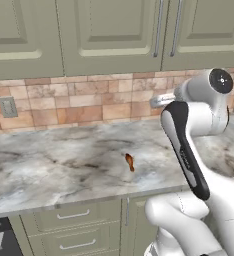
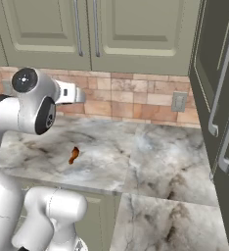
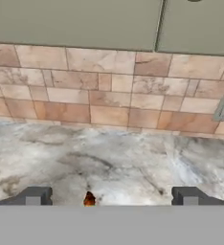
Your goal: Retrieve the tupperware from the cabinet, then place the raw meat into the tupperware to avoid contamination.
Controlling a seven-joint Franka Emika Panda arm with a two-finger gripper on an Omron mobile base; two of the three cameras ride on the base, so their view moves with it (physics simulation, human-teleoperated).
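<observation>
The raw meat (image 1: 130,162) lies alone on the marble counter (image 1: 49,165), about midway between its front and back edges, well below the shut upper cabinet (image 1: 109,35). The gripper (image 3: 111,196) hangs above the counter with its jaws spread wide, holding nothing. That little chunk looks soft, light and likely slick; I'd pinch it across its narrow middle, gently, so it doesn't squirt out

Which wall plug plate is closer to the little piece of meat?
The grey outlet plate on the brick wall right of the raw meat looks closer. The other outlet plate sits farther away, to the left.
</observation>
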